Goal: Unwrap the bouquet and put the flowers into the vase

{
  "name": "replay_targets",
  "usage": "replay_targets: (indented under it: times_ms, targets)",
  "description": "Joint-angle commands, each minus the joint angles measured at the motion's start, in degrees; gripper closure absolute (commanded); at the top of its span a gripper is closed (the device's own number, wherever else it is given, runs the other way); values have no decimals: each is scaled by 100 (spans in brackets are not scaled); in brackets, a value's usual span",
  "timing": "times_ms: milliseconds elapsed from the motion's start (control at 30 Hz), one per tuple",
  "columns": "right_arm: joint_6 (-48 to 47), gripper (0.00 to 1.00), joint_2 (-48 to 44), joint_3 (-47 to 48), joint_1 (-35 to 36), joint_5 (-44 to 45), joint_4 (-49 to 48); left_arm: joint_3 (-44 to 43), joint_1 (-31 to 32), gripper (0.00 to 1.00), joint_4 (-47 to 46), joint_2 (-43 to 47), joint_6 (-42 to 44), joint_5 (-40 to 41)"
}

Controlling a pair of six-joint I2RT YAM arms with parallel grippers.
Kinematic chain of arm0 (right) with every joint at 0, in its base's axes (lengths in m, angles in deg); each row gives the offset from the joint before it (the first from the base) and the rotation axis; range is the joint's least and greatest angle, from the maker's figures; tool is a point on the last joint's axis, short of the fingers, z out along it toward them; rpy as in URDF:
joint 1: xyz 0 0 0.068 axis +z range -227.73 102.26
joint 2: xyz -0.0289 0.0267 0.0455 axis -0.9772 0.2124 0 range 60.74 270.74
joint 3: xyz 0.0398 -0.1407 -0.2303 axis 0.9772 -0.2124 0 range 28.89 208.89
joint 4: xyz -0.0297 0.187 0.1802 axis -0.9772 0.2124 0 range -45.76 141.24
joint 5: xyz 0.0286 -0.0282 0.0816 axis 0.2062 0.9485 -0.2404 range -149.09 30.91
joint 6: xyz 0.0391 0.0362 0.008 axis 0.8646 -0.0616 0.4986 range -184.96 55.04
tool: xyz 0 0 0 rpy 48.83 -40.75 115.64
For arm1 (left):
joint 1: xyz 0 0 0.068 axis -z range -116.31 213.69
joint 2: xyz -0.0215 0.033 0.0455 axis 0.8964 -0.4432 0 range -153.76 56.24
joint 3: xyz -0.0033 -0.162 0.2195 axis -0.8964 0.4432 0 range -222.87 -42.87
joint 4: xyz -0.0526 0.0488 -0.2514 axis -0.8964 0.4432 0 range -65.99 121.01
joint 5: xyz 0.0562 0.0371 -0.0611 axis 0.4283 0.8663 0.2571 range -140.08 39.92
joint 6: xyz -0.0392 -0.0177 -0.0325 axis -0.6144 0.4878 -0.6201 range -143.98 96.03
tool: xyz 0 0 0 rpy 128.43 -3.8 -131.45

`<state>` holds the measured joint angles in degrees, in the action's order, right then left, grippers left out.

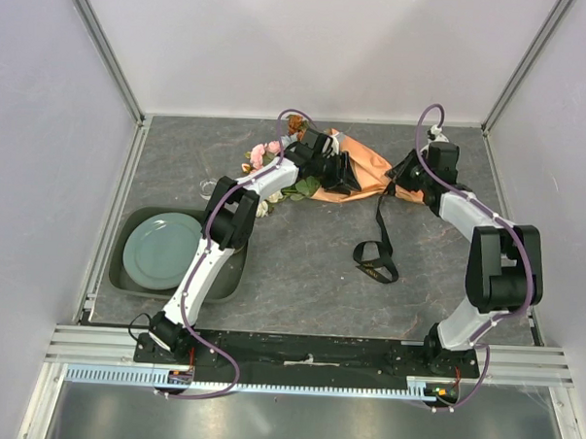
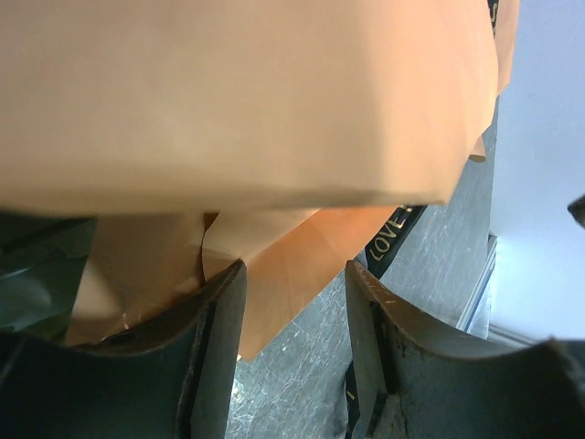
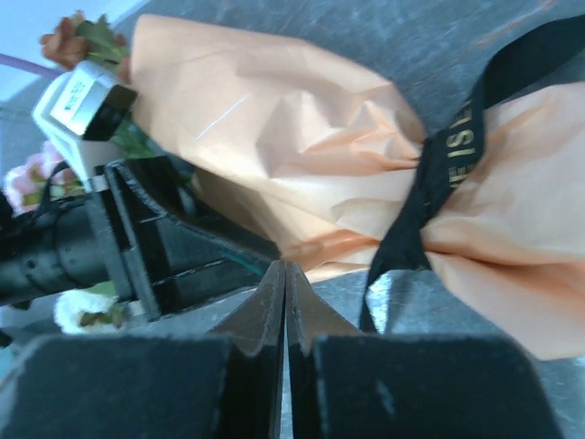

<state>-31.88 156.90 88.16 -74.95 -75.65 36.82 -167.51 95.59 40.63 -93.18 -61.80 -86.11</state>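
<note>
Just beyond the left tool (image 2: 294, 274), fingers apart, the bouquet (image 2: 228, 101) in orange paper, right tool (image 3: 284, 270) pinched together beside its black ribbon (image 3: 434, 178), grey surface (image 3: 384, 37) beneath.

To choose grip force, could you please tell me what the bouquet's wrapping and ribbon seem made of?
Wrapping: apparently matte orange-tan paper, holding sharp creases and folds. Ribbon: probably woven fabric, black with gold lettering, draping limply.
</note>
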Motion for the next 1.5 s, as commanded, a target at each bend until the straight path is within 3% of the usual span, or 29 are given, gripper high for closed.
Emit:
replay_targets:
  times_ms: [0,167,233,600,700,733,833,967,1067,1167,1467]
  targets:
    - [-687,89,77,637,-59,654,723,89,-17,45,245,-69,-15,140]
    - [-1251,61,675,1139,-50,803,1383,89,-17,45,262,-17,29,123]
    - [-1400,56,842,1192,-59,733,1392,98,-17,45,254,1,47,114]
    - [-1568,59,1238,1333,-59,610,1410,72,-17,45,280,1,91,105]
    - [-1454,73,1265,1325,-41,461,1367,80,-8,45,280,-16,91,88]
    - [-1419,81,1247,1298,-41,347,1331,80,-17,45,280,-16,91,96]
    - [-1304,90,1090,1184,-33,285,1226,89,-17,45,289,-16,100,87]
    - [-1295,92,843,1192,-24,442,1339,106,-26,45,280,-25,109,96]
    - [-1260,87,703,1193,-41,329,1410,124,-35,45,280,-43,109,96]
    - [-1234,72,685,1184,-33,293,1392,133,-35,45,280,-52,100,79]
    - [-1207,71,790,1184,-33,179,1269,150,-35,45,280,-34,109,87]
